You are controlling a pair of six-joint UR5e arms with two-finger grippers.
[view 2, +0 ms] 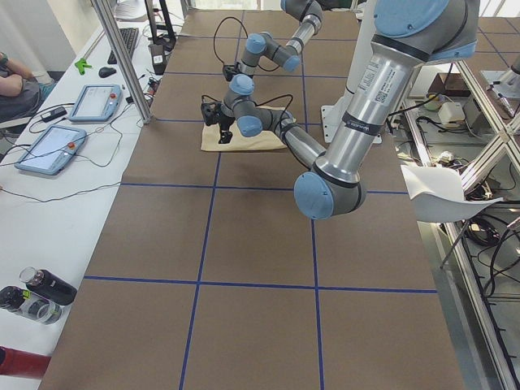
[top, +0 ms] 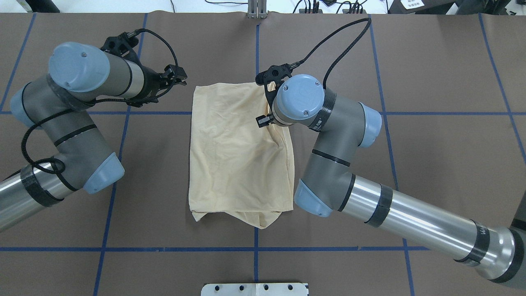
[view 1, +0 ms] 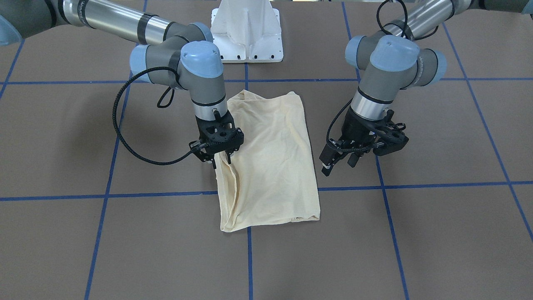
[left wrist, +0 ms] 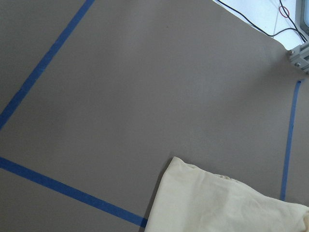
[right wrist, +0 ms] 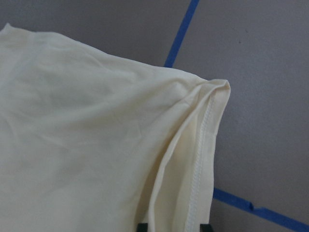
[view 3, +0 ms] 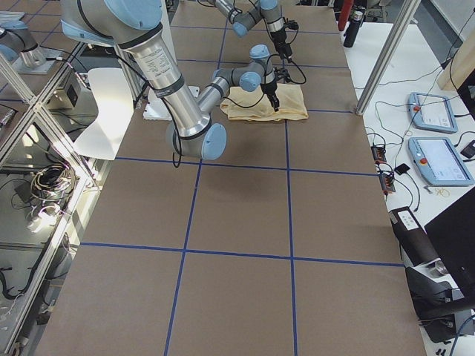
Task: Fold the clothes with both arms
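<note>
The pale cream-yellow shirt [view 1: 270, 158] lies folded into a rectangle at the table's middle, with no print or label showing. It also shows in the overhead view [top: 238, 156]. My right gripper [view 1: 220, 159] stands over the shirt's edge on my right, far from my base. In the right wrist view its jaws are closing on the folded hem [right wrist: 200, 159], which rises in a ridge toward them. In the overhead view its own wrist hides it. My left gripper [view 1: 339, 164] hangs tilted beside the shirt's other long edge, open, empty and off the cloth. The left wrist view shows only a shirt corner [left wrist: 222, 208].
The white pedestal base [view 1: 247, 33] stands at my side of the table. Blue tape lines [view 1: 416, 185] grid the brown table cover. Operator tablets [view 2: 49, 146] and bottles [view 2: 41, 284] lie on a side bench beyond the table's far edge.
</note>
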